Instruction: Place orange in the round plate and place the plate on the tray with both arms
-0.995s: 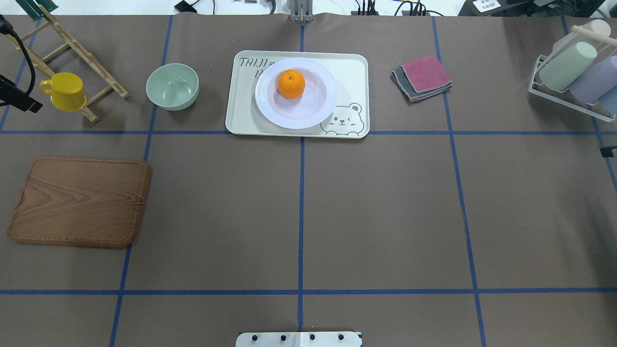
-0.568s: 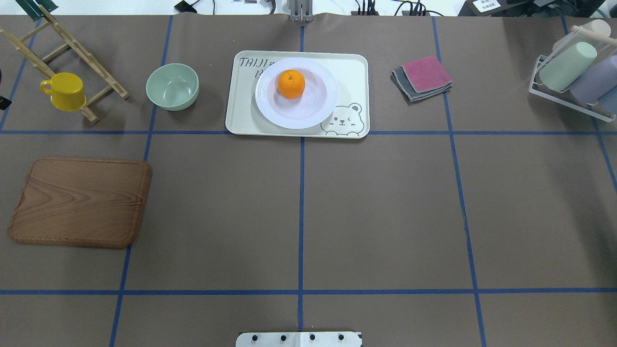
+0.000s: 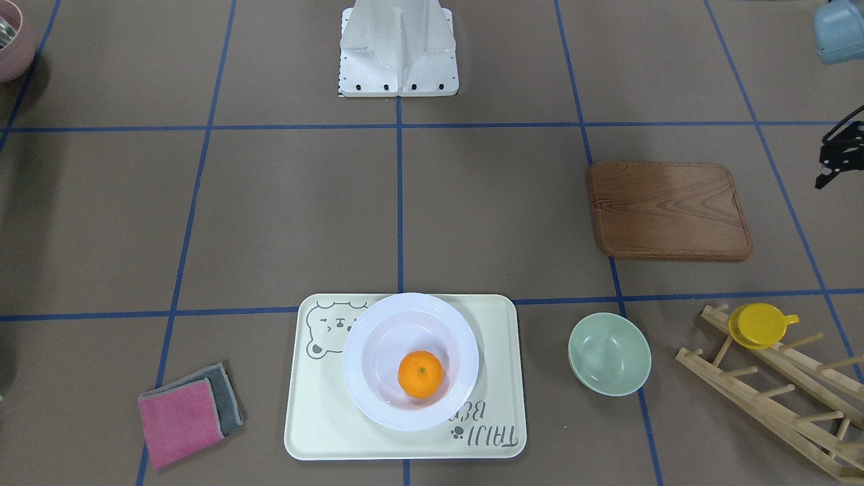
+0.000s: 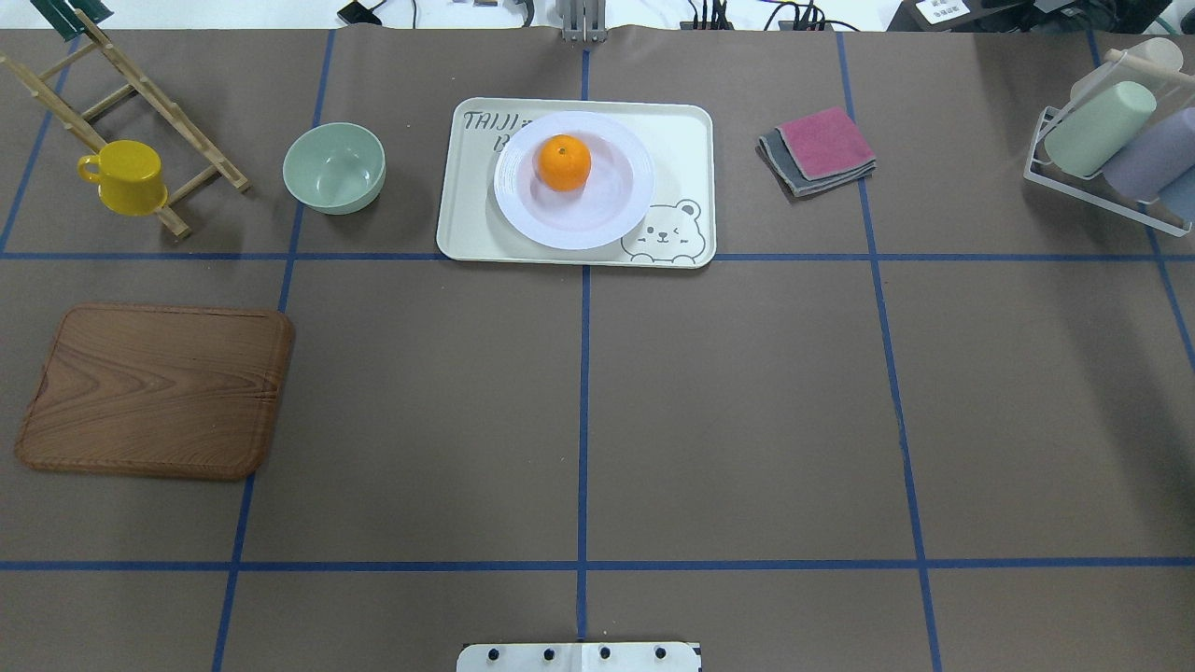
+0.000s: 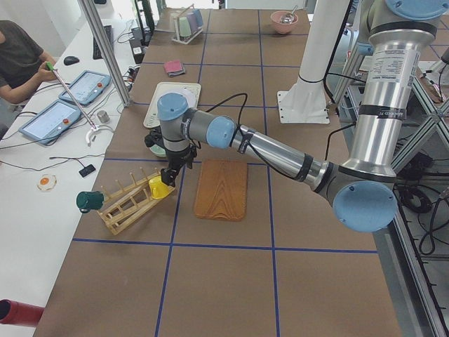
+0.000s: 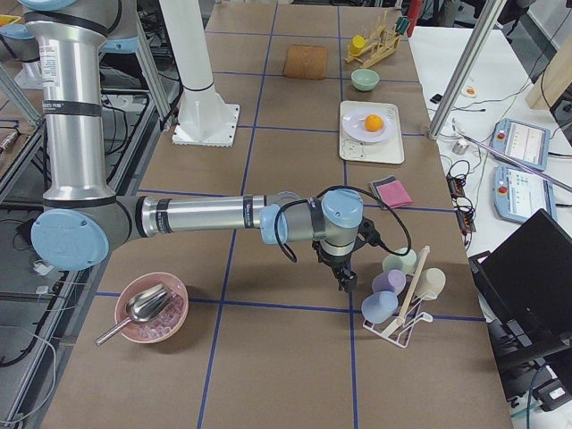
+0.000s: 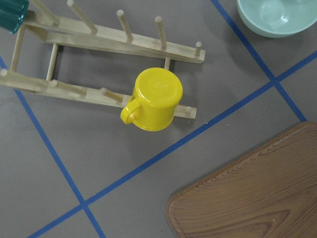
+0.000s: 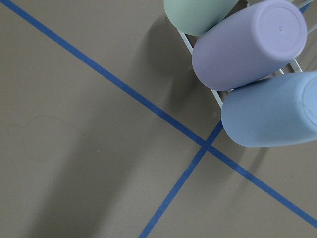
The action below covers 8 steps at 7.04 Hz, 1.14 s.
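Note:
The orange (image 4: 563, 162) lies in the white round plate (image 4: 616, 210), and the plate rests on the cream bear tray (image 4: 681, 140) at the far middle of the table. Neither gripper is near them. My left gripper (image 3: 837, 158) shows only as a black sliver at the front-facing view's edge. In the exterior left view the left gripper (image 5: 170, 175) hangs above the yellow cup, and it is open. My right gripper (image 6: 345, 280) hovers beside the pastel cup rack in the exterior right view; I cannot tell whether it is open or shut.
A pale green bowl (image 4: 334, 168) stands left of the tray. A yellow cup (image 4: 126, 177) hangs on a wooden rack (image 4: 140, 84). A wooden board (image 4: 154, 390) lies at near left, folded cloths (image 4: 820, 149) lie right of the tray, and a cup rack (image 4: 1111, 140) stands at far right.
The left gripper's black parts have left the overhead view's left edge, and the dark bit at the right edge is gone too. Orange, plate and tray have not moved.

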Available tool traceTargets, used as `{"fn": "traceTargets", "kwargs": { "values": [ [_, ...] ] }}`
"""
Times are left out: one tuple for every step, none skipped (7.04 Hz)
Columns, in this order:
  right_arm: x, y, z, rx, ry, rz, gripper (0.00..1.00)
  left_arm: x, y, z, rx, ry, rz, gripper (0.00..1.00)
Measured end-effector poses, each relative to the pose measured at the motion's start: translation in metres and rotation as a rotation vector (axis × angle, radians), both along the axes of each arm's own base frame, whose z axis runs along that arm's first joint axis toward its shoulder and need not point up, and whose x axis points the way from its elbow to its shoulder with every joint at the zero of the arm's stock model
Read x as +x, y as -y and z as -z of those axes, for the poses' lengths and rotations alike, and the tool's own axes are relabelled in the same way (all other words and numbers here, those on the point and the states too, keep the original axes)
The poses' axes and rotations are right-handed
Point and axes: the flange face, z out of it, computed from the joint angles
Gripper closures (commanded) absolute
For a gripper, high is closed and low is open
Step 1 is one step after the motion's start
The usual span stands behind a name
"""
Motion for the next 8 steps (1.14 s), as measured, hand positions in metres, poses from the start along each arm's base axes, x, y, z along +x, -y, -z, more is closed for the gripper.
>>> {"fn": "traceTargets", "kwargs": {
  "values": [
    [0.003,0.008,0.011,-0.04,0.006,-0.003,0.0,-0.015,0.0,-0.02,-0.042,0.007,-0.012,0.0],
    [0.009,0.01,0.018,-0.056,0.008,-0.01,0.0,-0.024,0.002,-0.043,-0.083,-0.003,-0.027,0.0],
    [0.016,0.003,0.02,-0.064,0.009,-0.021,0.0,-0.028,0.002,-0.061,-0.113,-0.039,-0.043,0.0],
    [0.02,-0.007,0.018,-0.074,0.008,-0.027,0.0,-0.031,0.004,-0.066,-0.121,-0.068,-0.046,0.0],
    [0.019,-0.016,0.015,-0.081,0.003,-0.025,0.0,-0.034,0.005,-0.065,-0.115,-0.082,-0.044,0.0],
    [0.016,-0.021,0.012,-0.083,-0.013,-0.016,0.0,-0.036,0.005,-0.065,-0.107,-0.087,-0.042,0.0],
    [0.012,-0.022,0.012,-0.079,-0.032,-0.005,0.0,-0.036,0.005,-0.066,-0.096,-0.089,-0.04,0.0],
    [0.011,-0.022,0.014,-0.074,-0.041,-0.001,0.0,-0.036,0.006,-0.067,-0.09,-0.09,-0.039,0.0]
  ]
}}
